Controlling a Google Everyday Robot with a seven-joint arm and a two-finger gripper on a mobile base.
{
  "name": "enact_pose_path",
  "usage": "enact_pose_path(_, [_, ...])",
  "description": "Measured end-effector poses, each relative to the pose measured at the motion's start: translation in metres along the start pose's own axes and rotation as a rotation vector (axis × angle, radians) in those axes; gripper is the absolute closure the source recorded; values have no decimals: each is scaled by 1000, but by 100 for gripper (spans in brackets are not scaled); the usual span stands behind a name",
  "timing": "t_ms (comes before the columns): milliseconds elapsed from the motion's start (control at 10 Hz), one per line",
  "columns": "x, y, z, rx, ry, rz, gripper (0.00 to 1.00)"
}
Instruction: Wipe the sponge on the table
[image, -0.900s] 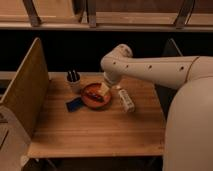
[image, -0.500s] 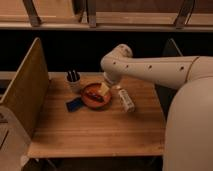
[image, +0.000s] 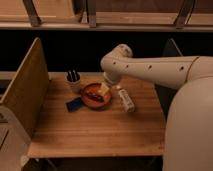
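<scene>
The dark blue sponge lies flat on the wooden table, touching the left edge of an orange plate. My white arm reaches in from the right, and its wrist ends above the plate's right side. The gripper hangs there, a pale yellowish part of it showing above the plate, well to the right of the sponge. The arm's wrist hides most of the gripper.
A white cup with dark utensils stands behind the sponge. A whitish bottle lies on its side right of the plate. An upright tan panel bounds the table's left side, a dark panel its right.
</scene>
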Motion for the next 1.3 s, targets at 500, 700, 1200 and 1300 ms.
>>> enact_pose_path(500, [0,0,0,0,0,0,20])
enact_pose_path(700, [0,0,0,0,0,0,20])
enact_pose_path(1200, [-24,59,-7,-91,-33,-129,20])
enact_pose_path(1300, [-29,82,-11,-124,-42,-171,20])
